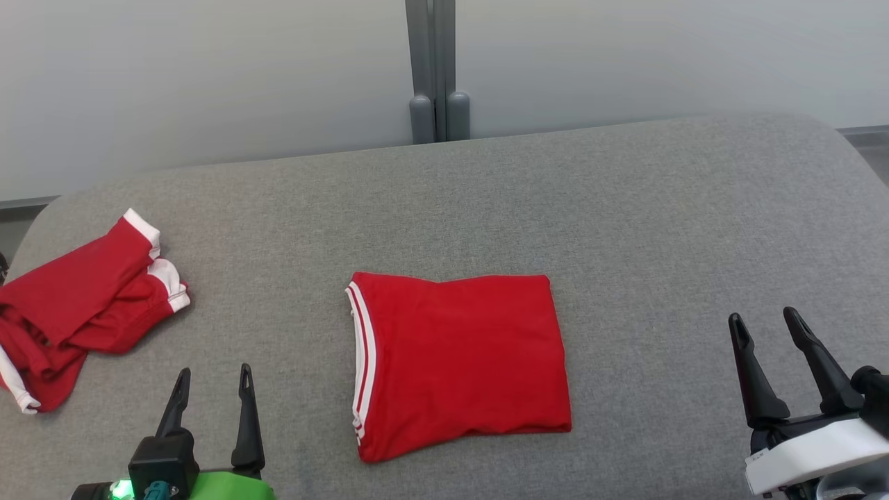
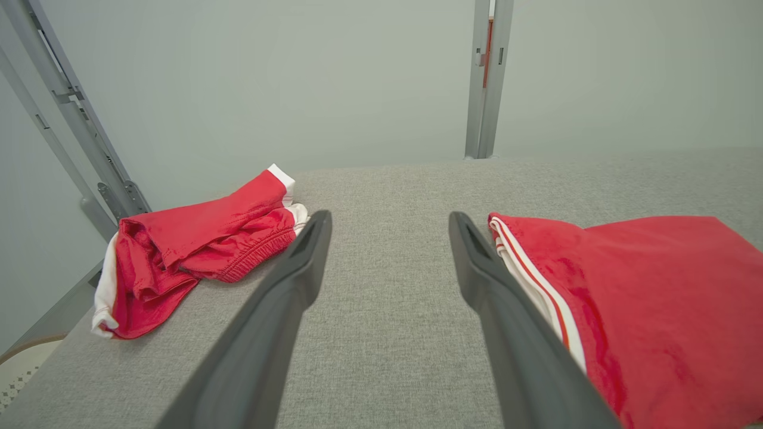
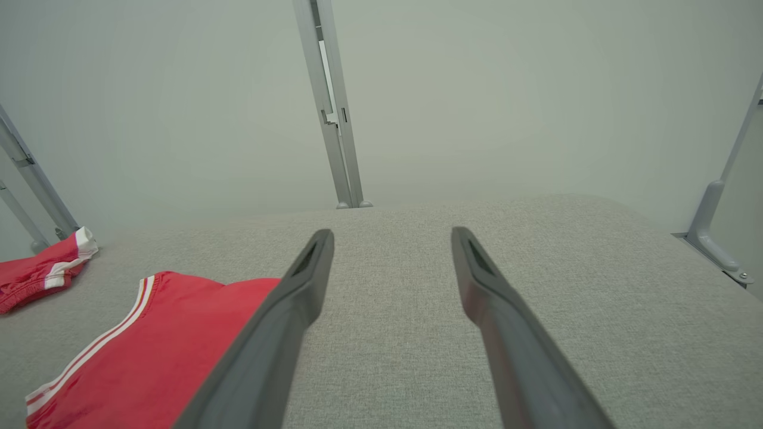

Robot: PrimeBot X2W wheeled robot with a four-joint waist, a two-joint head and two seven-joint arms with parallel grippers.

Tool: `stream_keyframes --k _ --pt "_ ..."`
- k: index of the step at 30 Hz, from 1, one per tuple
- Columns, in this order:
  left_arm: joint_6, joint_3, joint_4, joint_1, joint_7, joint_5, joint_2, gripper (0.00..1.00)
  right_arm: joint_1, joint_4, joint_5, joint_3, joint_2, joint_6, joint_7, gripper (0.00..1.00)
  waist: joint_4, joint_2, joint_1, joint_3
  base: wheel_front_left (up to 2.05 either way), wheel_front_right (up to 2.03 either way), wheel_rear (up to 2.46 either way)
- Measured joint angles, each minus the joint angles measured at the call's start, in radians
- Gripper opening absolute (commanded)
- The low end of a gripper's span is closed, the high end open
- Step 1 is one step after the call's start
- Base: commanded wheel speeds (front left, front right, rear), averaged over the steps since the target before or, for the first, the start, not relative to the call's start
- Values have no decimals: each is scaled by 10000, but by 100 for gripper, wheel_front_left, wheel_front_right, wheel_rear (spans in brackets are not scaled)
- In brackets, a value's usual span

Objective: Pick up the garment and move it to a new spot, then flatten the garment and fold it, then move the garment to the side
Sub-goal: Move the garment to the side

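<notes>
A red garment point(image 1: 458, 361) with white stripes along its left edge lies folded into a neat rectangle in the middle of the grey padded table point(image 1: 625, 208). It also shows at the right of the left wrist view, garment point(image 2: 656, 310), and at the lower left of the right wrist view, garment point(image 3: 149, 345). My left gripper point(image 1: 214, 380) stands open to the left of the fold, apart from it and holding nothing. My right gripper point(image 1: 765, 323) is open too, well off to the fold's right, over bare table.
A second red and white garment point(image 1: 76, 305) lies crumpled at the table's left edge, seen as the crumpled garment point(image 2: 191, 250) in the left wrist view. A grey post point(image 1: 434, 69) rises behind the table's far edge against a pale wall. Metal frame rails point(image 2: 77, 131) stand at the left.
</notes>
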Motion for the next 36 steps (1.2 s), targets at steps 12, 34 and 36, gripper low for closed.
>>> stream_keyframes --k 12,34,36 --pt "-157 -234 -205 -1447 -221 209 -174 100 -488 905 374 267 -320 0 178 100 491 0 0 803 0 0 0" --pt "-631 75 247 -2615 -428 752 -1057 100 -3455 5685 2019 3854 -430 4 -491 9 2208 0 0 2554 0 0 0" --pt "-677 146 232 -2613 -439 784 -1108 100 -3592 5774 2130 4073 -497 0 -508 0 2136 0 0 2561 0 0 0"
